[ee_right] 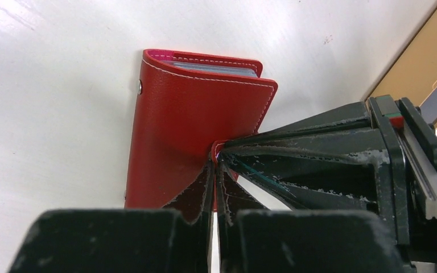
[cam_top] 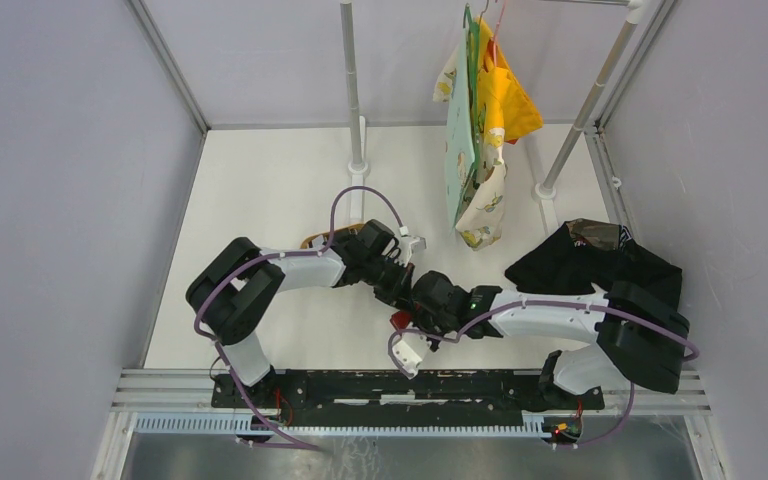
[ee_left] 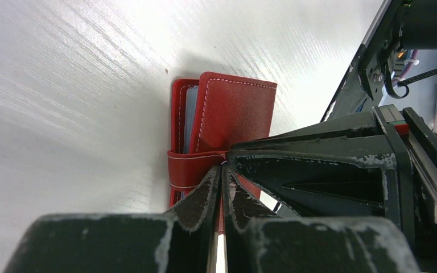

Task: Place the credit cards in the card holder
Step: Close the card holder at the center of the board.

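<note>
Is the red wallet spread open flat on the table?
No, the card holder is folded over on the table, with its red cover on the outside.

left end effector (ee_left: 222, 168) closed | right end effector (ee_right: 215, 162) closed | facing each other, tips touching

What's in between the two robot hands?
The red card holder. The left gripper and right gripper both pinch it, nose to nose. Both wrist views show this clearly; from the top it is mostly hidden.
</note>
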You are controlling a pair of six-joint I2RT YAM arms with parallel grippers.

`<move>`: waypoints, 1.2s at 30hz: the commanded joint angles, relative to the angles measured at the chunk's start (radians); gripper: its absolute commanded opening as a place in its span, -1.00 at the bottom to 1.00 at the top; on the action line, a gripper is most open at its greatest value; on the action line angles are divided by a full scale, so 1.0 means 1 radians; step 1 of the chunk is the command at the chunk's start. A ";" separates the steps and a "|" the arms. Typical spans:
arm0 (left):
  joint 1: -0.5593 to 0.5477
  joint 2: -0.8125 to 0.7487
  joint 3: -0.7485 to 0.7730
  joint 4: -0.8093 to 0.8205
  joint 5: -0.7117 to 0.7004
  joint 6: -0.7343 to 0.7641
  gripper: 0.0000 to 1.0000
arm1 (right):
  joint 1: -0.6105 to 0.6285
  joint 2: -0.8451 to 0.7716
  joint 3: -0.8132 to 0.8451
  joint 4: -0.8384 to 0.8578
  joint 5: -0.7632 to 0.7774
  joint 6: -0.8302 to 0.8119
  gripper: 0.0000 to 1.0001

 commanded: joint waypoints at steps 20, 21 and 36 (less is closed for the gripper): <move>-0.063 -0.037 0.024 -0.114 -0.259 -0.035 -0.53 | 0.008 -0.024 0.083 -0.136 -0.043 0.150 0.00; -0.063 -0.066 0.025 -0.113 -0.275 -0.043 -0.46 | -0.008 -0.055 0.087 -0.149 -0.063 0.155 0.06; -0.064 -0.753 -0.190 0.150 -0.496 -0.133 0.46 | -0.579 -0.598 -0.029 -0.187 -0.482 0.274 0.96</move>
